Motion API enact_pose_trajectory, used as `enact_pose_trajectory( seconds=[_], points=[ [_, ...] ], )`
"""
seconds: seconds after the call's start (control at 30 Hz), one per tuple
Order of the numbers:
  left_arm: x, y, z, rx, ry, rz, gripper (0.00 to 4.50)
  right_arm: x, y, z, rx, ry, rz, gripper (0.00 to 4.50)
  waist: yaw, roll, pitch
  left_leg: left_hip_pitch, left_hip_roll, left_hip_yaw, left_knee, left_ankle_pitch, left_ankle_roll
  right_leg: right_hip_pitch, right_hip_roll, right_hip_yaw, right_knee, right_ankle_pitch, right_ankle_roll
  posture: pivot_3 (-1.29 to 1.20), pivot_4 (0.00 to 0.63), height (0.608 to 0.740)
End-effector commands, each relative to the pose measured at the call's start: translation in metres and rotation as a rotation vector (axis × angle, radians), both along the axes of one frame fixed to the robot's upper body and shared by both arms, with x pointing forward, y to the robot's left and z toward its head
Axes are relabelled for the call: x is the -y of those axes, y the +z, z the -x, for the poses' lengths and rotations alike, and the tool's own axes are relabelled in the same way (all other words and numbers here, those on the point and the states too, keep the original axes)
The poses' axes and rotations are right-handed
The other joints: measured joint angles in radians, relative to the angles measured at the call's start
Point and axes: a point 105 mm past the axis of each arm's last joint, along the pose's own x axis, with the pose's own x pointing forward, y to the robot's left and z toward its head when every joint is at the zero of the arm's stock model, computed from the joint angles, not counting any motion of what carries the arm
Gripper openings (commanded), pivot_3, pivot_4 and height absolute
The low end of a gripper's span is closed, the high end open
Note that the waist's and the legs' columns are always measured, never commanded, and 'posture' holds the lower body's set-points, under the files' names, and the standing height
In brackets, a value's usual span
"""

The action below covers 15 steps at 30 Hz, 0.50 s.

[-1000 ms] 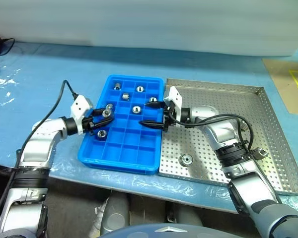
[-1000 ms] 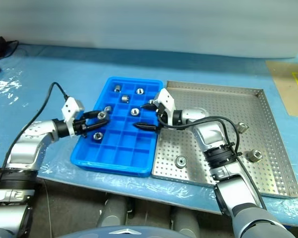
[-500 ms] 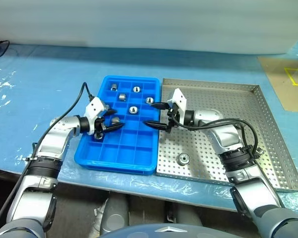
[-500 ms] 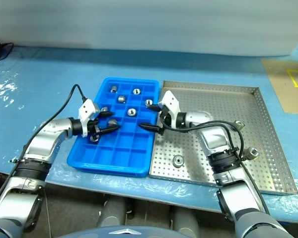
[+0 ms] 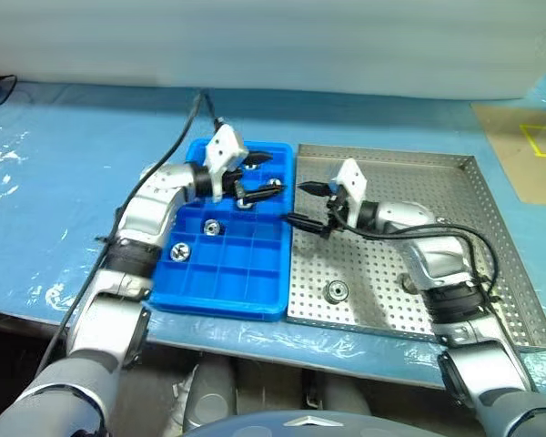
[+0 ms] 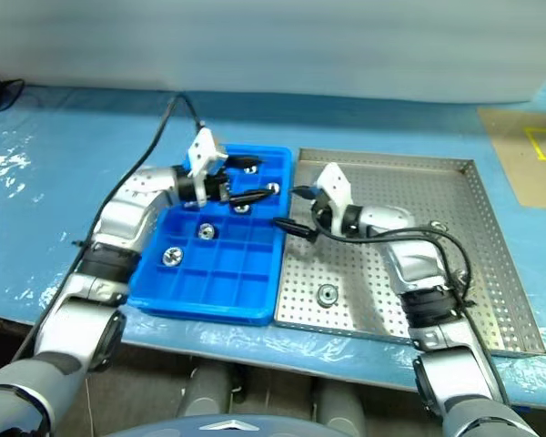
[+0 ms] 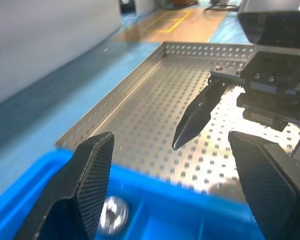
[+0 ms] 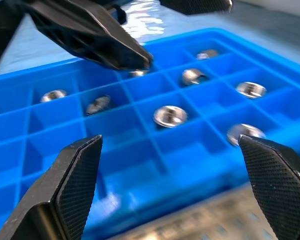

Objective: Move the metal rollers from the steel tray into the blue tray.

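Glossy blue tabletop (image 5: 64, 146); gridded plastic blue tray (image 5: 255, 273), perforated steel tray (image 5: 491, 228); both end effectors spread, empty.

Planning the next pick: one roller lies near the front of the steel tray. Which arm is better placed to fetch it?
Probably the right: its open gripper hangs over the steel tray, nearer the roller. The left gripper, also open, hangs over the blue tray.
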Motion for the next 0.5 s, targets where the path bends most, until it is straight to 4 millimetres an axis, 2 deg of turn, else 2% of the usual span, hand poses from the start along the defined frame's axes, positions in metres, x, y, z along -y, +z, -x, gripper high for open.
enact_pose_trajectory(
  seconds=[0.03, 0.17, 0.3, 0.43, 0.5],
  points=[
    [0.033, -0.012, 0.013, -0.008, -0.214, -0.101, 3.83, 0.036, 0.021, 0.013, 0.069, -0.13, -0.004, 4.5, -0.008, 0.0, 0.0, 0.0, 0.0, 0.0, 0.0, 0.0, 0.002, 0.0, 0.0, 0.0, 0.0, 0.0, 0.0, -0.26, 0.15, 0.74],
    [0.047, -0.034, 0.028, -0.016, -0.39, -0.211, 3.83, 0.06, 0.02, 0.029, 0.058, -0.23, 0.015, 4.5, -0.063, 0.0, 0.0, 0.0, 0.0, 0.002, 0.001, -0.001, 0.008, 0.0, 0.0, 0.002, -0.001, 0.0, 0.0, -0.43, 0.15, 0.74],
    [0.071, -0.054, 0.036, -0.005, -0.489, -0.286, 3.83, 0.096, 0.014, 0.059, 0.044, -0.411, 0.039, 4.5, -0.09, 0.001, -0.001, 0.0, 0.0, 0.001, 0.0, -0.003, 0.011, 0.0, 0.005, 0.001, -0.004, 0.0, 0.0, -0.56, 0.15, 0.74],
    [0.087, -0.053, 0.048, -0.022, -0.6, -0.267, 3.83, 0.111, 0.01, 0.085, 0.023, -0.529, 0.034, 4.5, -0.133, 0.001, -0.001, 0.0, 0.001, 0.002, 0.0, -0.005, 0.014, 0.002, 0.005, 0.003, -0.01, 0.0, 0.001, -0.64, 0.15, 0.74],
    [0.089, -0.055, 0.058, 0.029, -0.684, -0.285, 3.83, 0.116, 0.004, 0.099, 0.003, -0.582, 0.044, 4.5, -0.148, 0.001, -0.001, 0.001, 0.001, 0.002, 0.001, -0.005, 0.014, 0.004, 0.005, 0.003, -0.012, 0.001, 0.002, -0.68, 0.15, 0.74]
  ],
)
